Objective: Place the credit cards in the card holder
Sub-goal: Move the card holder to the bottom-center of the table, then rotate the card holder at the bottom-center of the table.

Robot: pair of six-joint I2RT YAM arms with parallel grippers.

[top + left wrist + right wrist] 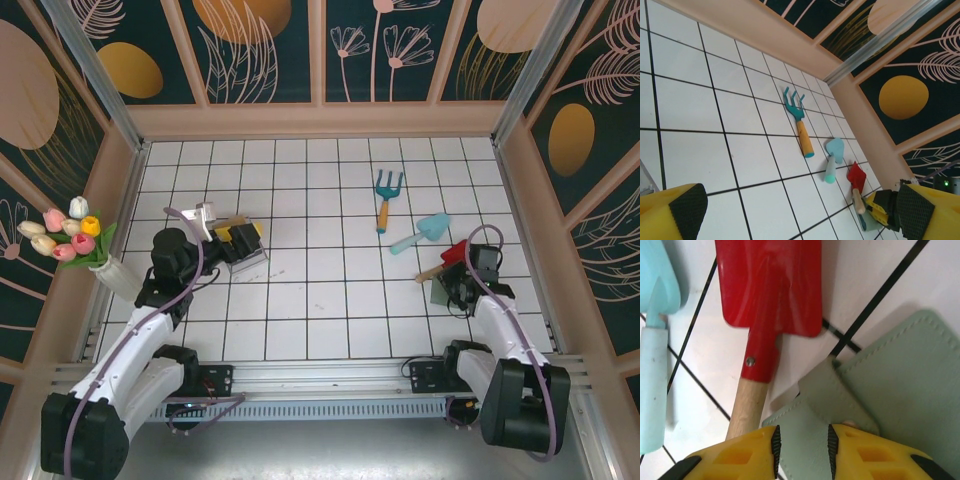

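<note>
Far right of the white tiled tabletop (pixel 300 300): right gripper (pixel 802 442) pitched steeply down over the flat grey-green bifold card holder (pixel 905 380), lying just beside the wooden handle of a red metal toy spade (pixel 770 285) and near a pale blue plastic trowel (pixel 655 340). Yellow fingers (pixel 762 450) set narrowly to either side of a small stitched flap at the holder's edge, probably to lift that flap and open a pocket for loading; cannot tell whether truly pinching it or just short of contact. Right arm folded tight, elbow back near its base, wrist bent down onto the holder. Over on the left, left gripper (pixel 800 215) held high above the tabletop near the clear plastic rectangular tray (pixel 252 262), black-padded fingers spread wide with nothing between them, likely placed there to collect from the tray. Left arm reaching up the left side, wrist turned toward the middle. Credit cards too small to tell apart around the tray. Well apart from both grippers, a teal hand fork with an orange handle (pixel 799 120).
</note>
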